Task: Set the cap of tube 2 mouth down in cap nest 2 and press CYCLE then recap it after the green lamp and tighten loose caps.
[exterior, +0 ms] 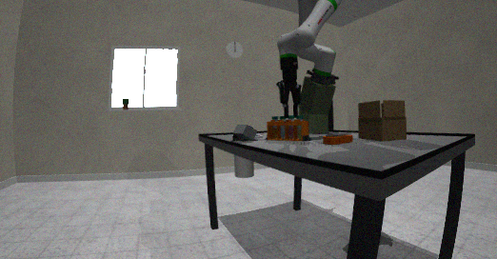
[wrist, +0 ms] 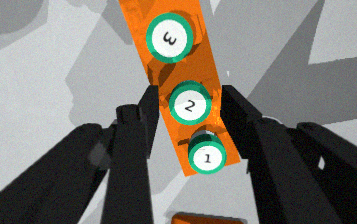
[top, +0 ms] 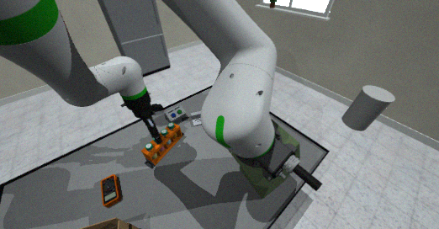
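The orange decapping station (top: 161, 146) stands on the table with green-rimmed white caps on its tubes. In the wrist view I see cap 3 (wrist: 169, 38), cap 2 (wrist: 190, 103) and cap 1 (wrist: 207, 157), each seated on its tube. My gripper (wrist: 189, 100) hangs straight above tube 2, one black finger on each side of cap 2. There is a small gap on both sides, so the fingers are open and do not grip the cap. The gripper also shows in the top view (top: 154, 136) and the exterior view (exterior: 289, 107). Cap 4 is out of the wrist view.
The grey key housing (top: 175, 114) with a blue and a green key lies just beyond the station. An orange hand-held meter (top: 111, 190) lies nearer the table's front. A cardboard box (exterior: 382, 120) stands at one table end. The arm's green base (top: 269, 167) is to the right.
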`<action>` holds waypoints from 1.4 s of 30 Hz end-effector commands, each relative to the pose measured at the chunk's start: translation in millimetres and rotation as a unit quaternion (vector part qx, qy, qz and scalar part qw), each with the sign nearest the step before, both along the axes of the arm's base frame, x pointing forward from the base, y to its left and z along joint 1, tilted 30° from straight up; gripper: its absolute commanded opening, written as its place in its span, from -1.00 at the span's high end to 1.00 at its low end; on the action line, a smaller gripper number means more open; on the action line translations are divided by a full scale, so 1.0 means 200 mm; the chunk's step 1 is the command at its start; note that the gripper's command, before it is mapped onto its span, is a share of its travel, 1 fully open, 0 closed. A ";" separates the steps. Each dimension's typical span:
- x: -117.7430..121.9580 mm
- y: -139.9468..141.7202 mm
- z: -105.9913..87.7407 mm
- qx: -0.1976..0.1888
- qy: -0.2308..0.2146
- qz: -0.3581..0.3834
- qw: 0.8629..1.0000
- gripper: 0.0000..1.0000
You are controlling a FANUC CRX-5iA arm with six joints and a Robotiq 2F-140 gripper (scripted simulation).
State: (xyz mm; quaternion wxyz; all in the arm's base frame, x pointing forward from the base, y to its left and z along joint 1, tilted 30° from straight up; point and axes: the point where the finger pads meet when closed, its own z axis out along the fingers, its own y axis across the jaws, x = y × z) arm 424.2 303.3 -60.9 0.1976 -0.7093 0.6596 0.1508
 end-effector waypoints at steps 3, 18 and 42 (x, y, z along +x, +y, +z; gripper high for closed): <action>0.00 0.00 0.00 0.000 -0.065 0.117 0.991 0.18; 0.00 0.00 0.00 -0.012 -0.187 0.336 0.923 0.18; 0.00 0.00 0.00 -0.011 -0.175 0.315 0.933 0.41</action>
